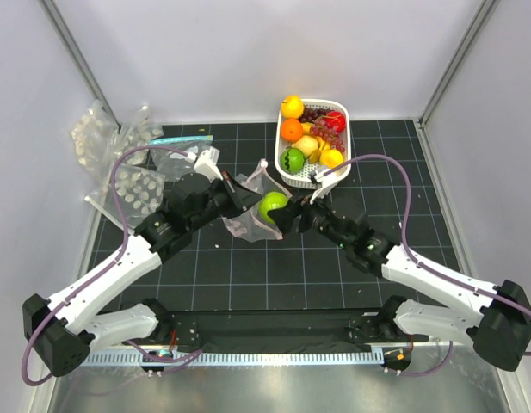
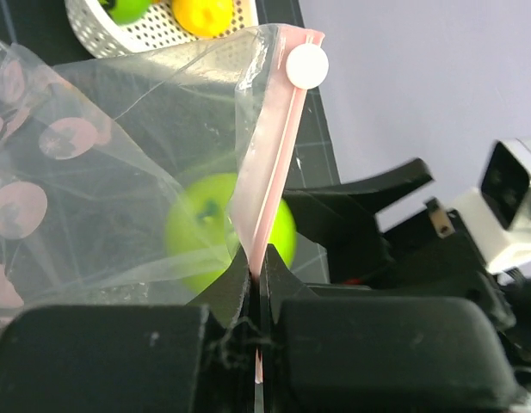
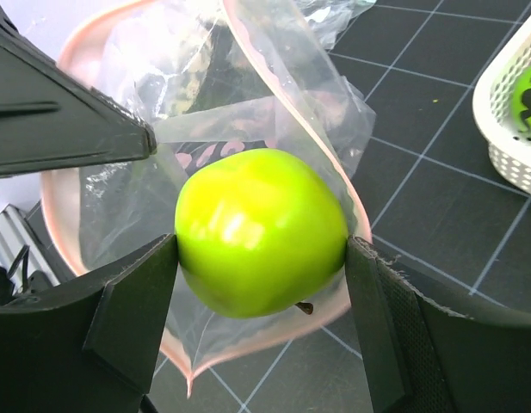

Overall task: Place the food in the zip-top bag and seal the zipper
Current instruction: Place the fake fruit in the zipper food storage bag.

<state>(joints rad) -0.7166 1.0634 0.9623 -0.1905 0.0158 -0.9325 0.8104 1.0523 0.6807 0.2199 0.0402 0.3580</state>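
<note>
On the black gridded table (image 1: 248, 284), the bag (image 1: 245, 225) is held by its zipper (image 2: 278, 163), pinched in the closed left gripper (image 2: 258, 288). An apple (image 3: 261, 228) is clamped by the right gripper (image 3: 261, 267), jaws spread wide, at the open mouth's edge; the basket (image 1: 321, 179) is set just behind, apart.

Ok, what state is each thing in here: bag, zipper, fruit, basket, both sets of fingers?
zip-top bag: mouth open, held at one edge
zipper: unsealed, pinched by the left fingers
green apple: gripped at the bag's mouth
left fingers: shut on the zipper
right fingers: closed on the green apple
basket: upright, holding fruit
</note>
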